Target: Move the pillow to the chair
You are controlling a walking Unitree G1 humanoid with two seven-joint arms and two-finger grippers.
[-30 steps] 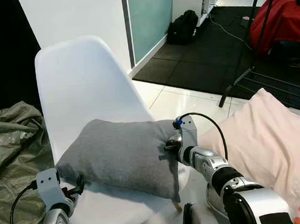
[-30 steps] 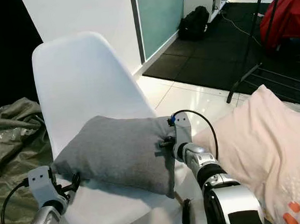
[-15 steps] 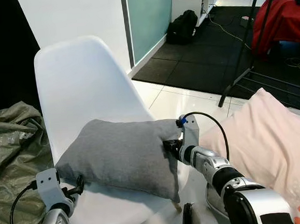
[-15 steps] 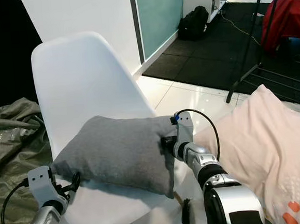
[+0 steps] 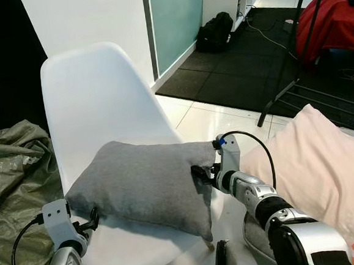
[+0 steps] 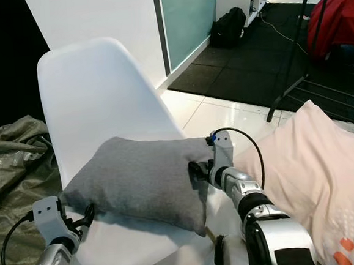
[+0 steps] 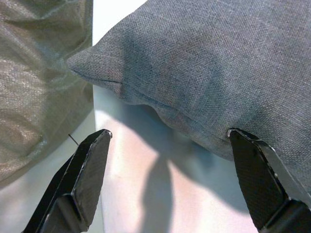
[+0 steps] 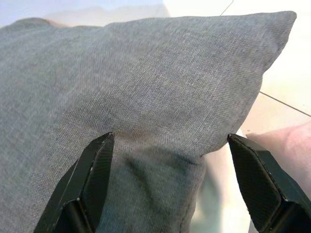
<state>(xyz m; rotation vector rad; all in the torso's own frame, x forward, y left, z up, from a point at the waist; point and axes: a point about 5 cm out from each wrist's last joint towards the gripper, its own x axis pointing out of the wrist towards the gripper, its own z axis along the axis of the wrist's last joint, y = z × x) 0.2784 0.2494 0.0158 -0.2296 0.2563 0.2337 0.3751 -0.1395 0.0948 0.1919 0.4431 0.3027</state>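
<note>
A grey pillow [image 5: 144,184] lies on the seat of a white shell chair [image 5: 91,96]. My right gripper [image 5: 200,173] is open at the pillow's right edge, its fingertips [image 8: 99,167] wide apart and touching the fabric without pinching it. At the pillow's left corner, low by the seat's front edge, my left gripper [image 5: 92,220] is open too; its fingers [image 7: 85,170] are just short of the pillow's corner [image 7: 92,63] above the white seat.
A large pale pink cushion [image 5: 315,171] lies close on the right, against my right arm. Crumpled grey-green cloth [image 5: 14,164] is heaped left of the chair. Beyond are a white tiled floor, dark mats, a black bag [image 5: 215,31] and a black stand [image 5: 283,81].
My right gripper has drawn back a little to the right from the pillow's edge, and the pillow has settled slightly on the seat. The left gripper has stayed put.
</note>
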